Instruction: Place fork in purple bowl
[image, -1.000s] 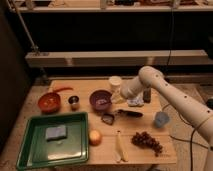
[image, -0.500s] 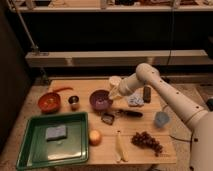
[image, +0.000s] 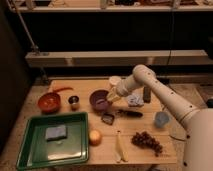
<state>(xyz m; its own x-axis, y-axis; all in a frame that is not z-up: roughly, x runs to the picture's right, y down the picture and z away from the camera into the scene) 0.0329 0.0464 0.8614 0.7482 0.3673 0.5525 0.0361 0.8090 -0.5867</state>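
Gripper (image: 113, 95) at the purple bowl's (image: 100, 99) three-o'clock rim, finger state impossible to tell, fork can't be made out; probably delivery step, release over the bowl next or already under way.

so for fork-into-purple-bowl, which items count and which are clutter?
Job:
- purple bowl, mid table
- hand, at the bowl's right rim
- fork: can't be made out, so its place is impossible to tell

Lying about:
- orange-red bowl
- small metal cup
- green tray with blue sponge
- orange
- banana
- grapes
- black-handled utensil
- blue cup
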